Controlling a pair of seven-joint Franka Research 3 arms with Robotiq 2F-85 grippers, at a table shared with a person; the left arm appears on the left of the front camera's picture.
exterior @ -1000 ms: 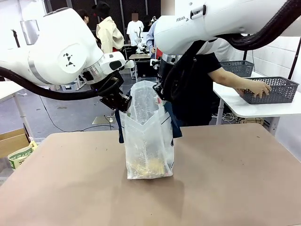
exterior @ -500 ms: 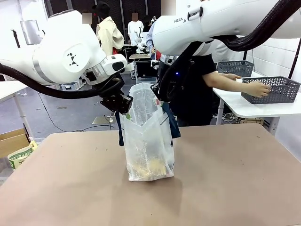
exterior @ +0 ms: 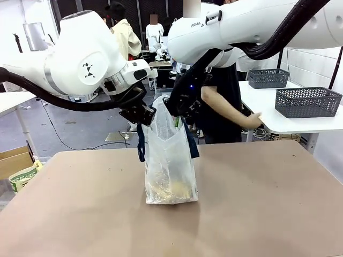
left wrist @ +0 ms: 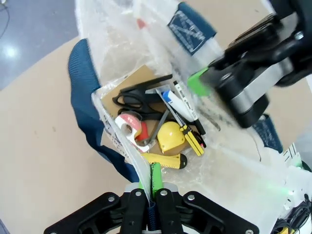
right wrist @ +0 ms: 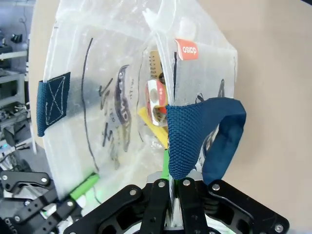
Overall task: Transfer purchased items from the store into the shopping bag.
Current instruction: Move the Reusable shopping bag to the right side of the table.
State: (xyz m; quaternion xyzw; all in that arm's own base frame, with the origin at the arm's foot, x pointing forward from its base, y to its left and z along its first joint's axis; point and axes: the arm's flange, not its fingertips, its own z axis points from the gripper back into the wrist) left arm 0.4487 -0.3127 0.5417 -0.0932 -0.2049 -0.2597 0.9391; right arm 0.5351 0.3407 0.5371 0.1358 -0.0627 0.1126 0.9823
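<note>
Bag point(exterior: 169, 160) upright mid-worktop point(exterior: 268, 203); left gripper point(exterior: 145, 115) and right gripper point(exterior: 174, 110) jaws clamped on opposite rims. Front view: yellow blur through the wall. Left wrist view inside: scissors point(left wrist: 141, 95), tape point(left wrist: 127, 124), yellow items point(left wrist: 170, 135) at the bottom.

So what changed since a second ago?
The person's hand let go of the grey basket and drew back. The left end effector and right end effector moved closer together, narrowing the mouth of the shopping bag. Both stay shut on its rim; bag still standing.

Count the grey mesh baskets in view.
2. The nearer basket sits on the white side table at the right; the farther basket stands behind it, to its left. Others may be hidden.
</note>
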